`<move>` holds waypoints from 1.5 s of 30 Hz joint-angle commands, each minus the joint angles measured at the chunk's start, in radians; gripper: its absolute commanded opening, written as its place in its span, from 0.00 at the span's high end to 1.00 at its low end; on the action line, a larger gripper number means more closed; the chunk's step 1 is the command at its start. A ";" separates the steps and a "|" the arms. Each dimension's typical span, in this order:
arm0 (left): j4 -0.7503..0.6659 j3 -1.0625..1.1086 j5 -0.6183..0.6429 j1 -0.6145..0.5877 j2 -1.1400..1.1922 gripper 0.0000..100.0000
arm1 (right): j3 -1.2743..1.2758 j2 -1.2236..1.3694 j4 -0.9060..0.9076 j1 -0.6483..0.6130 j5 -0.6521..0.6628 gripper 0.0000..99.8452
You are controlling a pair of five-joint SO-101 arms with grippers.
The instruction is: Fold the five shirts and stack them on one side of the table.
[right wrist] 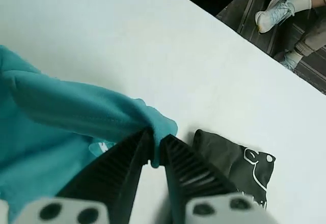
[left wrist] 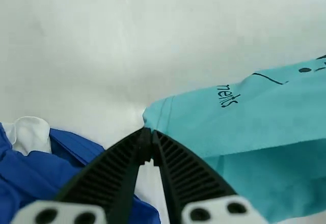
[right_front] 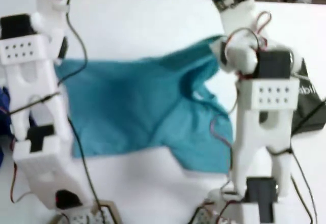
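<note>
A teal shirt [right_front: 132, 107] lies spread across the middle of the white table [right_front: 153, 25], rumpled toward its right side. My left gripper [left wrist: 147, 135] is shut on a hemmed corner of the teal shirt [left wrist: 254, 122] at the cloth's left end. My right gripper [right wrist: 155, 145] is shut on a bunched fold of the teal shirt [right wrist: 61, 112], which rises in a peak beside the right arm [right_front: 265, 91]. Both wrists stand over the shirt's far edge.
A blue shirt [left wrist: 30, 178] with a white patch lies crumpled at the table's left edge [right_front: 4, 102]. A black shirt [right wrist: 234, 168] with white print lies to the right of the right arm [right_front: 310, 96]. Arm bases and cables occupy the near edge.
</note>
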 commanded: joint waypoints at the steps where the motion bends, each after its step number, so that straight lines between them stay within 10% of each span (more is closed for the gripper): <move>1: 0.018 0.125 -0.041 0.000 -0.157 0.97 | -0.023 -0.091 0.079 -0.021 -0.008 0.98; 17: -0.051 0.932 -0.192 -0.012 -0.585 0.97 | 0.545 -0.354 0.048 0.008 0.000 0.98; 29: -0.167 0.711 -0.181 -0.038 -0.582 0.97 | 0.704 -0.476 -0.452 0.016 0.106 0.98; 45: -0.520 0.659 -0.041 -0.035 -0.420 0.97 | -0.261 0.503 -0.700 0.015 0.109 0.98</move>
